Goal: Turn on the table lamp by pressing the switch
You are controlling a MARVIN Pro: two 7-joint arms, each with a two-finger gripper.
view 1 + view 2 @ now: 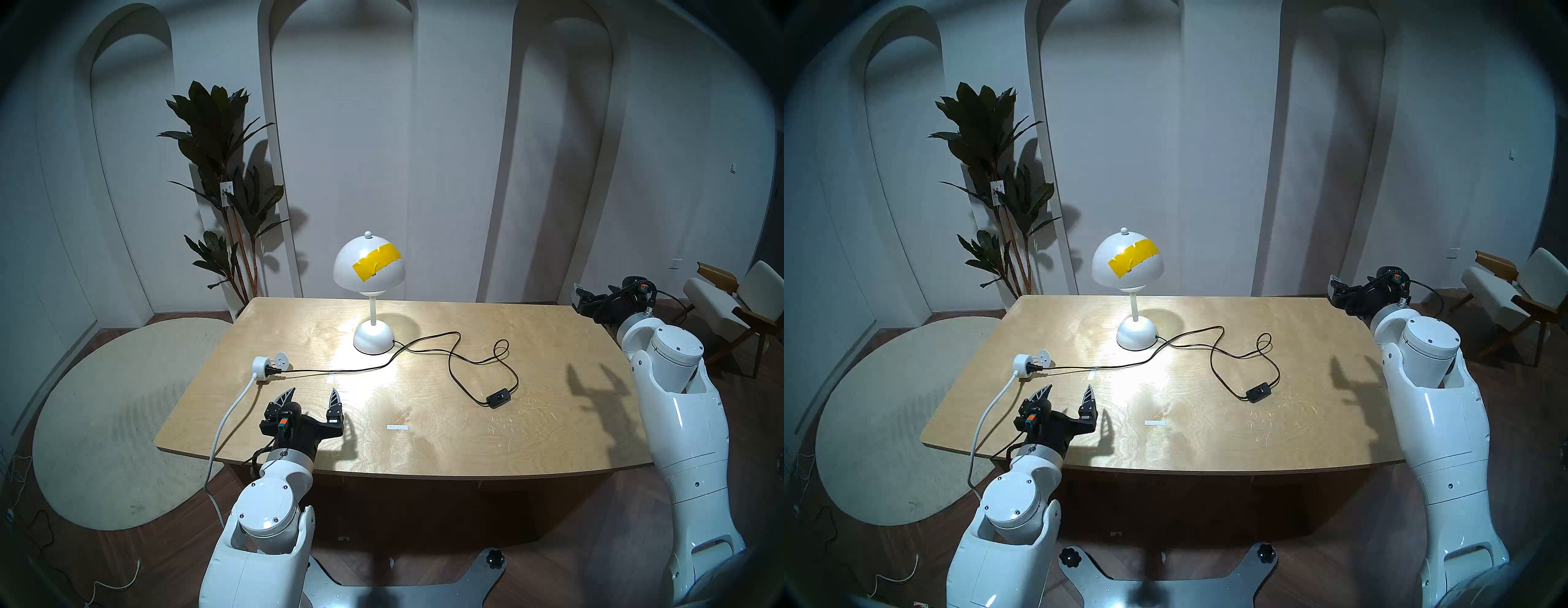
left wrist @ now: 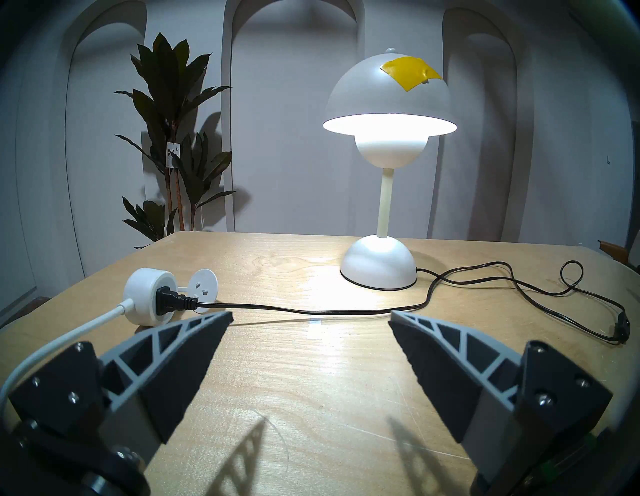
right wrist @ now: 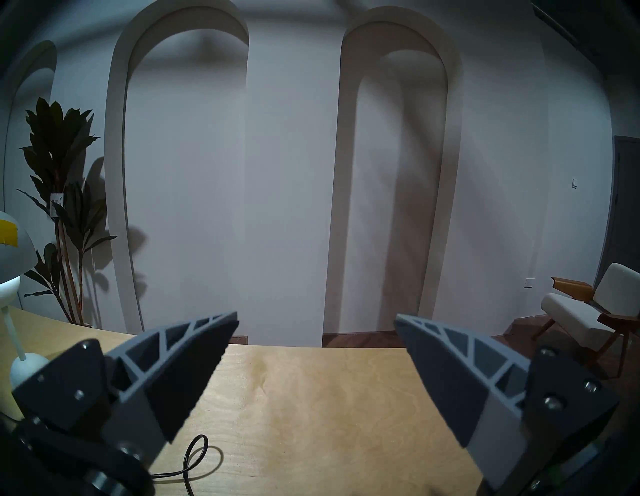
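The white table lamp (image 1: 368, 265) with a yellow tape strip stands at the back middle of the wooden table (image 1: 424, 450). It glows under its shade in the left wrist view (image 2: 388, 93). The black switch (image 1: 498, 398) lies on its thin black cable right of centre, untouched; it also shows at the right edge of the left wrist view (image 2: 623, 329). My left gripper (image 1: 313, 392) is open and empty over the front left of the table. My right gripper (image 1: 579, 297) is open and empty by the table's far right corner, far from the switch (image 1: 1259, 392).
A round white socket adapter (image 1: 262, 367) with a white cable and the lamp's black plug lies at the left. A small white tape strip (image 1: 397, 427) is on the table front. A potted plant (image 1: 220, 170) stands back left, a chair (image 1: 729, 305) at right.
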